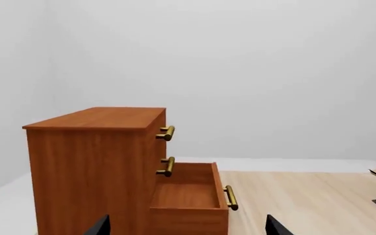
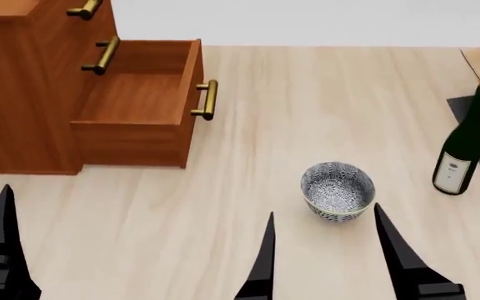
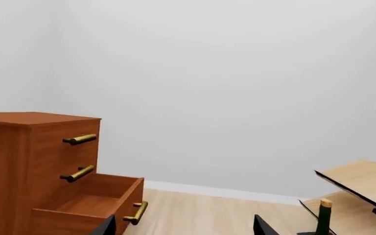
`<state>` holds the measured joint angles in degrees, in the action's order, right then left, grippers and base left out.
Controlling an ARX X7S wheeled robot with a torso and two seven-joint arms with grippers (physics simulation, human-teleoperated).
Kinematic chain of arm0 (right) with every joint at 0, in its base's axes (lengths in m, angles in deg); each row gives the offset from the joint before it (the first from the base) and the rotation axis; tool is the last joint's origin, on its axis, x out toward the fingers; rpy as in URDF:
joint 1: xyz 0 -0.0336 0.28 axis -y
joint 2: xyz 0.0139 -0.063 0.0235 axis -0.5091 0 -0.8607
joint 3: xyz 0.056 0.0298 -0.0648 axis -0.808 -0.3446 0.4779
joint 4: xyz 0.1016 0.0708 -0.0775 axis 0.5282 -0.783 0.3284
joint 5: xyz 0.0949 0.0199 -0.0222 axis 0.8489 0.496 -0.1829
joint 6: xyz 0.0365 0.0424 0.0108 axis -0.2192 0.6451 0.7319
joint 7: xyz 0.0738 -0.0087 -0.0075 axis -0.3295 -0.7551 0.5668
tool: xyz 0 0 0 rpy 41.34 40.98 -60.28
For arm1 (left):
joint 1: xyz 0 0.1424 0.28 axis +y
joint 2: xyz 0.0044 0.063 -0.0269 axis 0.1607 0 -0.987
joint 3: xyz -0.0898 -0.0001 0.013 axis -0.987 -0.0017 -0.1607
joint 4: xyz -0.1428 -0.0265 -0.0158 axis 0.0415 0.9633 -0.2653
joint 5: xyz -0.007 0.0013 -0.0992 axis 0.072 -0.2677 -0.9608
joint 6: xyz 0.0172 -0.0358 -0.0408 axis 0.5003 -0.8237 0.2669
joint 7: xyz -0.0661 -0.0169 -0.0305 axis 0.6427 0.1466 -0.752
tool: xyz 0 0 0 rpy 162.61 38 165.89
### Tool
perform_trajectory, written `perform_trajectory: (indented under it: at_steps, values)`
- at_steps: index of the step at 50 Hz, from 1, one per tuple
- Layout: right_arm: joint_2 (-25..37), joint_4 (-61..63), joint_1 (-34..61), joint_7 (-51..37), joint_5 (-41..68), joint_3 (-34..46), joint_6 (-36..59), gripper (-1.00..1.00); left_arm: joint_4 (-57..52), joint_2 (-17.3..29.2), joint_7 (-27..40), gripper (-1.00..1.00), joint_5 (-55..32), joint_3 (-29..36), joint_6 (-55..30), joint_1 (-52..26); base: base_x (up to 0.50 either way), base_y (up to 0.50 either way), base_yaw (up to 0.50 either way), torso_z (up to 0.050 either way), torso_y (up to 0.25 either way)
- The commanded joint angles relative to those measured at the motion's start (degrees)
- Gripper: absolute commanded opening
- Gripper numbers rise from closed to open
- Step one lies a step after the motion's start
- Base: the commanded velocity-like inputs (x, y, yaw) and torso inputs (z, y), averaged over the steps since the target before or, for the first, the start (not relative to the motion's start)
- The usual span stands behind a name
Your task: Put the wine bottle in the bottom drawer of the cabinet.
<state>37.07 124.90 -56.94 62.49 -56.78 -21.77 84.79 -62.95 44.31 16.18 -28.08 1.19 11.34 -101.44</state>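
Green glass marks your target — the wine bottle (image 2: pixel 462 149) stands upright at the right edge of the head view, cork up, its long axis vertical. It sits beyond and to the right of your right gripper (image 2: pixel 324 256), whose two black fingers are spread wide and hold nothing. That arm is clearly the nearer one. Just ahead of those fingers rests a patterned bowl (image 2: pixel 337 190). Your left gripper (image 2: pixel 5 250) shows only one finger at lower left, so I cannot tell its opening. At upper left, the bottom drawer (image 2: pixel 144 100) of the cabinet (image 2: pixel 23 81) is pulled out — well apart from the bottle.
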Motion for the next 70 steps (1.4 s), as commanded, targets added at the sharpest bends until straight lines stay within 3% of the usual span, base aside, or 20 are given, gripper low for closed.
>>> perform_trajectory:
  at_steps: [1, 70]
  values:
    - [0.21, -0.43, -0.31, -0.36, 0.34, -0.22, -0.61, 1.0, -0.08, 0.46, 0.24, 1.0, 0.37, 0.78, 0.54, -0.21, 0.18, 0.0, 0.0, 0.0, 0.0]
    - [1.8, -0.63, 0.39, -2.6, 0.66, 2.03, -0.54, 1.0, 0.62, 3.42, 1.84, 1.0, -1.1, 4.27, 2.88, -2.81, 0.3, 0.0, 0.0, 0.0, 0.0]
